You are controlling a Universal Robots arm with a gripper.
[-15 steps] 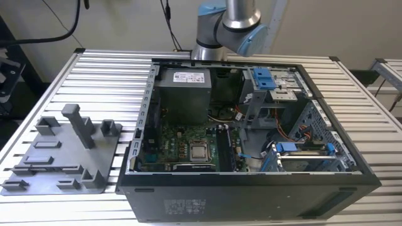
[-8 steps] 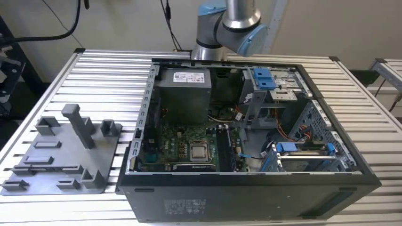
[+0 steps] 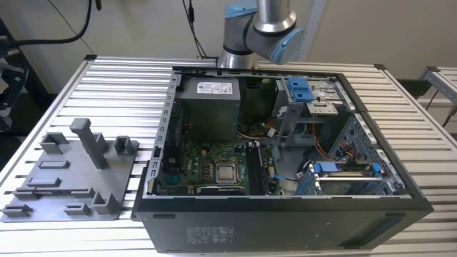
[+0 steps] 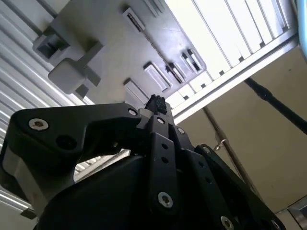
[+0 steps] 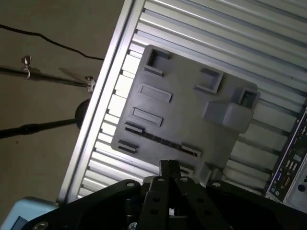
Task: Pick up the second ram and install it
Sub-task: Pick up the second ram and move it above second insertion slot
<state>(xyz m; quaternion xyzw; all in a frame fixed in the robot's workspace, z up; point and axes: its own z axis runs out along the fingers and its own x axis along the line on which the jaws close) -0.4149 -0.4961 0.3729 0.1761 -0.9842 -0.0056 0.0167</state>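
Note:
My gripper (image 5: pixel 169 167) hangs high over the grey plastic fixture (image 5: pixel 187 110), which lies on the slatted table at the exterior view's left (image 3: pixel 50 187). Its black fingers (image 4: pixel 156 103) look pressed together with nothing visible between them. A thin dark strip (image 5: pixel 160 140) runs along a slot near the fixture's edge, just beyond the fingertips; it looks like the second ram seen edge-on. The open computer case (image 3: pixel 279 197) stands to the fixture's right, with its green motherboard (image 3: pixel 214 166) exposed.
Upright posts (image 3: pixel 91 142) rise from the fixture. Inside the case are a grey power supply (image 3: pixel 208 104), blue drive brackets (image 3: pixel 300 88) and loose cables. The arm's base joint (image 3: pixel 260 32) stands behind the case. Floor and dark cables (image 5: pixel 43 79) lie past the table edge.

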